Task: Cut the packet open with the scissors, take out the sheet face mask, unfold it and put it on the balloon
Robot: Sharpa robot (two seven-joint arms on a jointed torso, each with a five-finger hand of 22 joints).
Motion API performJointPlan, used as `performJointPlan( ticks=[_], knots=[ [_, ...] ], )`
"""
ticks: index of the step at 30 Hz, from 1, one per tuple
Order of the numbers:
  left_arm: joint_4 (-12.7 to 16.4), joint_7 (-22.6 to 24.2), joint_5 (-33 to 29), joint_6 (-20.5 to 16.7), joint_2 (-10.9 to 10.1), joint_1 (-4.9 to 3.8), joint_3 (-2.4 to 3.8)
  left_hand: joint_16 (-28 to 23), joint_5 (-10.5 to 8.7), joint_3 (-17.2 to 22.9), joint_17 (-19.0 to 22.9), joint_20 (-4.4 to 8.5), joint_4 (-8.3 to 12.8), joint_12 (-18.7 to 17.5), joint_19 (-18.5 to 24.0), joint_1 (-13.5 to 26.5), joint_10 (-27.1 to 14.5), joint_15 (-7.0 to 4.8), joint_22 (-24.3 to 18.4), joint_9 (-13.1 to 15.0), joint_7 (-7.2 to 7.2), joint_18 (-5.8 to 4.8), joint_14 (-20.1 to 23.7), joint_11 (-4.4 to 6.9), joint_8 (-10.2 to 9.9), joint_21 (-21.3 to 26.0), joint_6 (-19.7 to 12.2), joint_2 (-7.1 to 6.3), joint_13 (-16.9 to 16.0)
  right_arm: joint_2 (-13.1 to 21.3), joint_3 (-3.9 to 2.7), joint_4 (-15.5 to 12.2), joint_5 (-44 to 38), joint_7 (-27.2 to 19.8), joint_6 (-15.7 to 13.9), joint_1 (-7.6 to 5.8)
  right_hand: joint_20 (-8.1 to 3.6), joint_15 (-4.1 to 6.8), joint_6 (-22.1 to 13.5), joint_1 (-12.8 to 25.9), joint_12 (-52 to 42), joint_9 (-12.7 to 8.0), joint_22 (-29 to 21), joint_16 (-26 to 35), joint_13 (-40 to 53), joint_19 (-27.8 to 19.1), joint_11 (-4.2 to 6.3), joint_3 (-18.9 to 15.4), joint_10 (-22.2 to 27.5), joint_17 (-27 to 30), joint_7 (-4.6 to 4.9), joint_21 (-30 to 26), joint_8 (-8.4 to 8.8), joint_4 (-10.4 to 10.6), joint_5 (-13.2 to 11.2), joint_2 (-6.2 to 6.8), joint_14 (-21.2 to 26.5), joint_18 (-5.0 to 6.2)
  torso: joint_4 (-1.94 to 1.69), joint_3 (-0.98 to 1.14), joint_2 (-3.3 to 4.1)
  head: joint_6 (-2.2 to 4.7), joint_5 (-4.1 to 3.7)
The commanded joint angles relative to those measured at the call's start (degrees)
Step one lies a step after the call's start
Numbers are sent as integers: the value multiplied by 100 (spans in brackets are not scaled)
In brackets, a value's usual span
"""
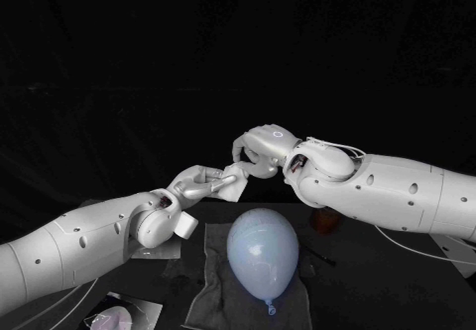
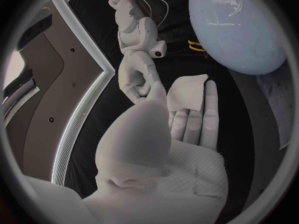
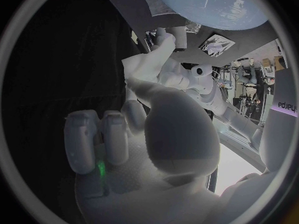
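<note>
**Head view: left robot hand (image 1: 201, 183) and right robot hand (image 1: 260, 146) both grasp the sheet face mask (image 1: 236, 187)**

The two meet in the air at the centre of the frame. The left robot hand comes up from the lower left and the right one curls down from the upper right. The mask is a small white piece, not yet unfolded. In the left wrist view it (image 2: 187, 92) lies across the left fingers (image 2: 194, 122), and the right robot hand (image 2: 138, 72) pinches it at one corner.

Just below the pair in the head view, the pale blue balloon (image 1: 263, 249) lies on a grey cloth (image 1: 210, 278) spread on the dark desk (image 1: 382, 282), knot toward the bottom edge. The balloon is apart from the mask. The packet (image 1: 119, 317) lies flat at the lower left of the frame, well away from both hands.
</note>
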State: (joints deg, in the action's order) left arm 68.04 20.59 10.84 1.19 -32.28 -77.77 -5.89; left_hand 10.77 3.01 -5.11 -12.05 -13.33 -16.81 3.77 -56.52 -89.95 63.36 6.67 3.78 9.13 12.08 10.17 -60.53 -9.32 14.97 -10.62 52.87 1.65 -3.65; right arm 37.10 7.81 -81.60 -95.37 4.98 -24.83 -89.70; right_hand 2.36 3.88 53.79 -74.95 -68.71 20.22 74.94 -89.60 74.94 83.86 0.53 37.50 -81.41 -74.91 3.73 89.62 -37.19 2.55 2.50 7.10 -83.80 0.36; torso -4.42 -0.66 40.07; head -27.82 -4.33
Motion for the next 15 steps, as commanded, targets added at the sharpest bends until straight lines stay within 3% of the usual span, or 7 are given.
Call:
performJointPlan(
  ticks=[1, 4, 8, 12, 15],
  knots=[
    [3, -89, -229, 125, 12, -6, 8, -42, -23, -132, -8, -43, 1, -9, -9, 228, -38, 45, -1, -5, 46, 46, -24, -13, -26, 46, -11, 21, -8, 5, -2, -9, 125, -14, -215, -2, -11, 13, 9, 59, 41, 4, 1506, -31, 0, 614, 8, -27, 4, -1496, -8, 38, -6, 22, 28, 9, -617, -36, -2, 0, 3, -3, 4],
    [-2, -126, -299, 145, 13, -6, 7, -62, -23, -244, -10, -47, 2, -9, -16, 380, -54, 49, 0, -4, 54, 46, -29, -20, -38, 68, -15, 30, -9, 1, -2, 0, 202, -31, -264, 0, -12, 17, -16, 93, 168, -4, 1506, -7, -83, 614, 10, -59, 59, -1460, -12, 38, 11, 51, 28, 32, -608, -36, 0, 0, 3, -4, 9],
    [-4, -161, -393, 191, 16, -6, 7, -88, -23, -362, -10, -48, 1, -7, -29, 505, -67, 55, 1, -4, 62, 47, -28, -26, -54, 88, -32, 50, -10, -11, -1, 19, 293, -26, -270, 4, -1, -8, -142, 278, 494, -76, 1506, 66, -287, 614, -32, -252, 226, -1356, 41, 38, 157, 216, 27, 139, -580, -36, 2, 1, 2, -6, 15],
    [3, -171, -488, 239, 17, -6, 7, -101, -23, -435, -13, -48, 1, 2, -40, 579, -54, 52, 2, 2, 51, 47, -38, -19, -54, 102, -25, 94, -14, -28, 2, 51, 347, -5, -241, 10, 53, -88, -311, 413, 740, -221, 1506, 120, -436, 614, -134, -454, 370, -1283, 174, 38, 441, 414, 27, 254, -559, -36, 1, 1, 1, -10, 18],
    [7, -174, -575, 286, 17, -6, 7, -125, -25, -581, -16, -46, -2, 5, -55, 785, -31, 44, 3, 13, 30, 47, -50, -5, -51, 126, -13, 217, -16, -39, 7, 74, 378, 12, -214, 17, 85, -127, -360, 420, 803, -286, 1506, 129, -473, 614, -179, -524, 417, -1272, 228, 38, 572, 484, 27, 286, -556, -36, 0, 1, 4, -34, 34]
  ],
)
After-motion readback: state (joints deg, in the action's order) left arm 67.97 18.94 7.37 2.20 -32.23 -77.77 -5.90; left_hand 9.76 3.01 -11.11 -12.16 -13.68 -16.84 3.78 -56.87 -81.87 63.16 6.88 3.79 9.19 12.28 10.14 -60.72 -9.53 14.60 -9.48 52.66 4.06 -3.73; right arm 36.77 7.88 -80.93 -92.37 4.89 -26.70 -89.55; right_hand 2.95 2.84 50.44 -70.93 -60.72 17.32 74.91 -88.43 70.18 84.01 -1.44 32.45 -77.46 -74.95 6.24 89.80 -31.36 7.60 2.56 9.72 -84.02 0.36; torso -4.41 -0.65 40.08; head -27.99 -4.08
